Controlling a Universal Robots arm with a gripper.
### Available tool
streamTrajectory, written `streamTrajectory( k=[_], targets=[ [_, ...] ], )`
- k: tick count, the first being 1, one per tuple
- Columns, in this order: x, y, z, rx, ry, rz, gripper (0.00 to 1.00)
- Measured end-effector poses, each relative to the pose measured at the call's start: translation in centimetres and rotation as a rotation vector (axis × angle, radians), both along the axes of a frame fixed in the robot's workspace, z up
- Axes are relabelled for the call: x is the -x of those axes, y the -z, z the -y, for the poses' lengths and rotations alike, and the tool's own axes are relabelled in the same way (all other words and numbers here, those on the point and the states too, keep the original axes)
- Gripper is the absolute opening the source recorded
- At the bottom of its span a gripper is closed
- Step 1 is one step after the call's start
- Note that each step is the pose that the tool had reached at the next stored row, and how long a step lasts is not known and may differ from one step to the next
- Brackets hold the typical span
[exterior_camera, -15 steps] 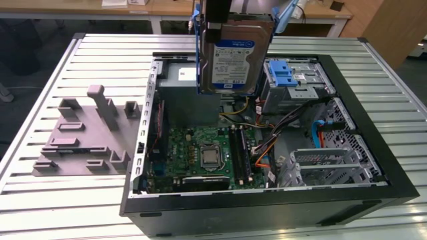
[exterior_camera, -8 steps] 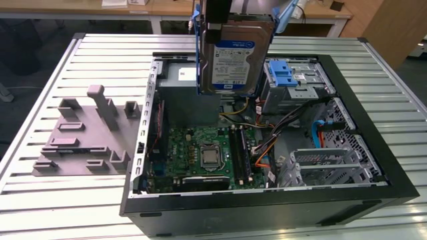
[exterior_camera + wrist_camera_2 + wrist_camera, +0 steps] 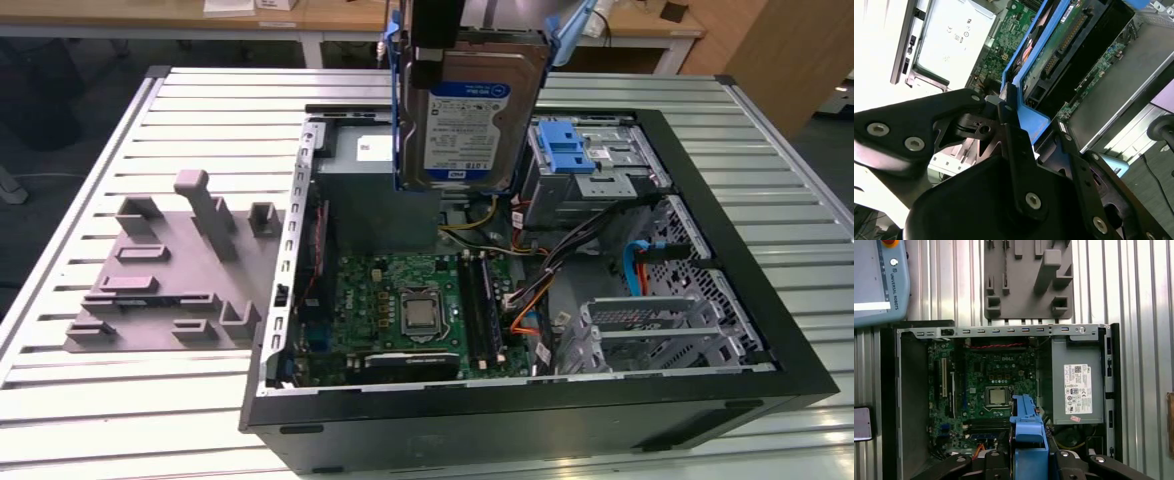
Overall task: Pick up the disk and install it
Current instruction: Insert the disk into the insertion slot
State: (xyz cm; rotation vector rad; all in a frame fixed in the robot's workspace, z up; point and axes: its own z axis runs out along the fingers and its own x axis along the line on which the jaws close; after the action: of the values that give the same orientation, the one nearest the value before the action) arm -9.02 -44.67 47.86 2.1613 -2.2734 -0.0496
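Pincer clamped on the blue-framed disk, which hangs upright directly below it. Farther beneath the pincer, an open computer case sits on the slatted worktop.

exterior: oblique above case | first wrist: overhead | all share motherboard

The disk, partly unseen
In the exterior view the gripper hides part of its upper end, it covers part of the grey power-supply box behind it, and its label print is too small to read.
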Motion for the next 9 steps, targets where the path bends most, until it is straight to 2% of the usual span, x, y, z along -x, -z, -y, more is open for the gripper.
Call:
streamTrajectory(
  k=[9],
  targets=[
    [0.00, 0.00, 0.18, -0.0001, 0.000, -0.0001, 0.36]
  ],
)
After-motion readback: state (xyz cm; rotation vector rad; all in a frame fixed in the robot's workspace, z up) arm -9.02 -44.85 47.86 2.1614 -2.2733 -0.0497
